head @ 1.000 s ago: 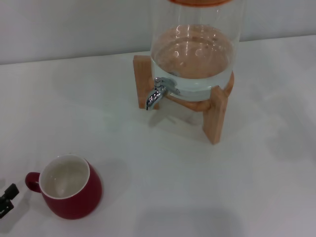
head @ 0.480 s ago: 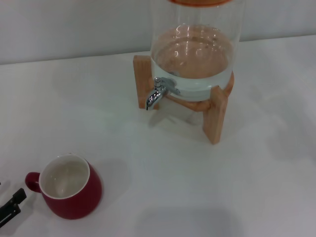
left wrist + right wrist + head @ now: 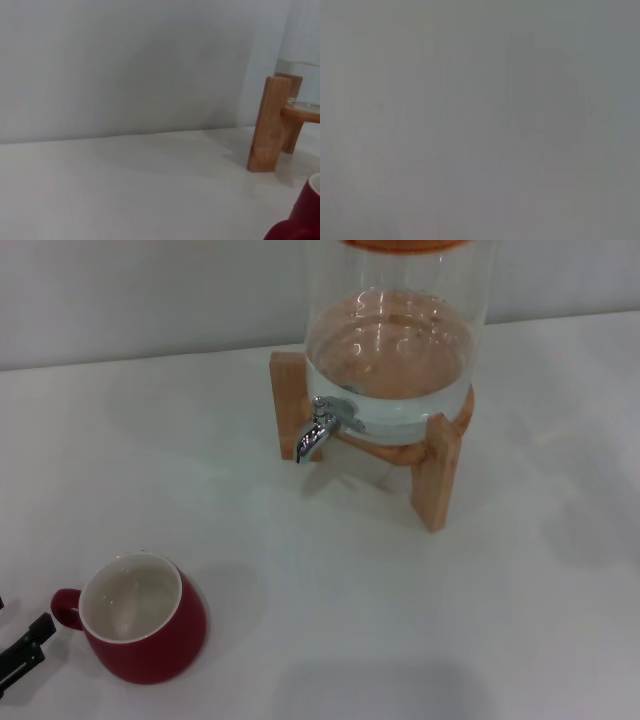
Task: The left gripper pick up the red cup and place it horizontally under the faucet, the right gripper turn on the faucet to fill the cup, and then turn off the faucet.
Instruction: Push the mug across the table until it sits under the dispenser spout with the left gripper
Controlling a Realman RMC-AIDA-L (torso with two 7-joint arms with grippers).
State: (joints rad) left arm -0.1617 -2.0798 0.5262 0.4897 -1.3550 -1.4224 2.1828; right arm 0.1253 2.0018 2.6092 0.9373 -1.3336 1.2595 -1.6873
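The red cup stands upright on the white table at the front left, its white inside empty and its handle pointing left. A corner of it shows in the left wrist view. The left gripper shows only as a black tip at the bottom-left edge, just left of the cup's handle and apart from it. The chrome faucet sticks out from the glass dispenser, its spout pointing down, with no water running. The right gripper is out of view; the right wrist view shows only blank grey.
The dispenser holds water and sits on a wooden stand, also seen in the left wrist view. A grey wall runs behind the table. White table surface lies between the cup and the stand.
The left gripper's black tip has shifted slightly right, toward the cup's handle. The cup and the faucet have not moved.
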